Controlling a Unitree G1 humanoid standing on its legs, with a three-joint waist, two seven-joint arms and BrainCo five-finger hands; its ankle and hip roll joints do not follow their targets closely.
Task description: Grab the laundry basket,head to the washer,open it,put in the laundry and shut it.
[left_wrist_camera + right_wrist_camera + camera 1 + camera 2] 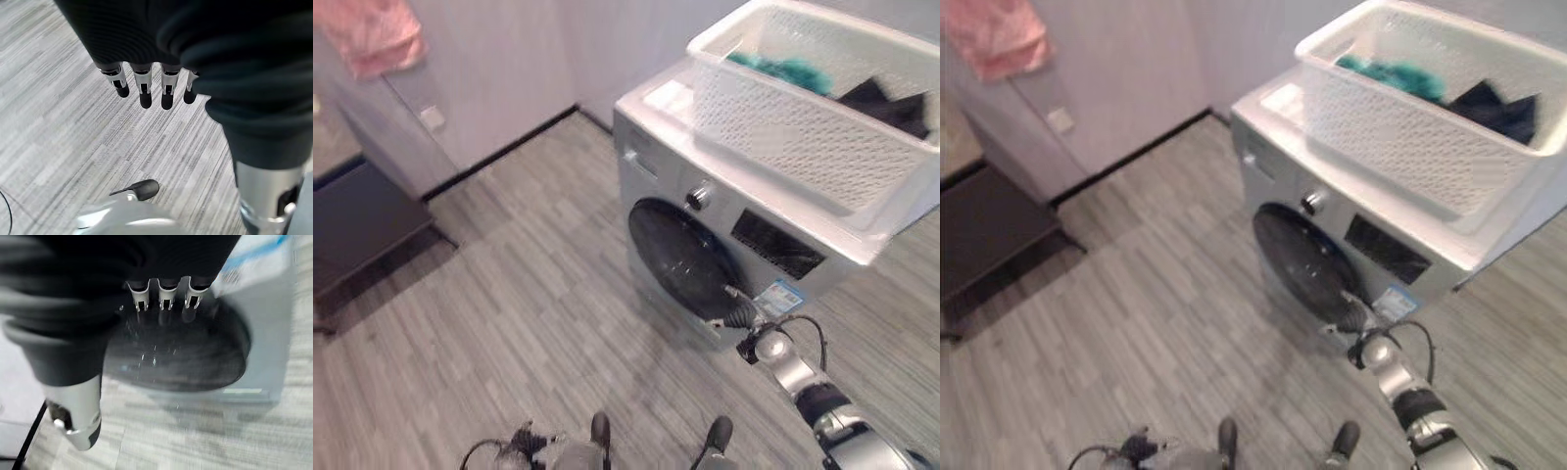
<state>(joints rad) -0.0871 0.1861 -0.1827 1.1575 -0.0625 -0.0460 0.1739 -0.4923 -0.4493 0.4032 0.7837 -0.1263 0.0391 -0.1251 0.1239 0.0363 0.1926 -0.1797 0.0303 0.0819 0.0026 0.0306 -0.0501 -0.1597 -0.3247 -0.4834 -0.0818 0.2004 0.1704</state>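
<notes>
The laundry basket (822,127), white and perforated, sits on top of the washer (1283,186), with a teal garment (1391,70) and dark clothes (1498,108) lying inside it. My right hand (741,313) reaches to the lower right edge of the washer's round dark door (680,257). In my right wrist view my fingers (164,296) point straight out, side by side, with their tips at or just against the dark glass; I cannot tell whether they have hooked the door's edge or any handle. The door lies flat against the white front panel, so I judge it closed. Above the door are a silver dial (698,197) and a dark display strip (778,245); a blue and white sticker (779,296) sits just beside my hand.

My left hand (146,83) hangs low at my side over the grey plank floor (529,323), fingers straight and a little apart, holding nothing.

Further off, a pink cloth (377,34) hangs at the upper left by the wall, and a dark low bench (357,230) stands below it.

As I judge it, carrying the basket to the washer is done. Opening the door is the step in hand. Loading the clothes and shutting the door remain.
</notes>
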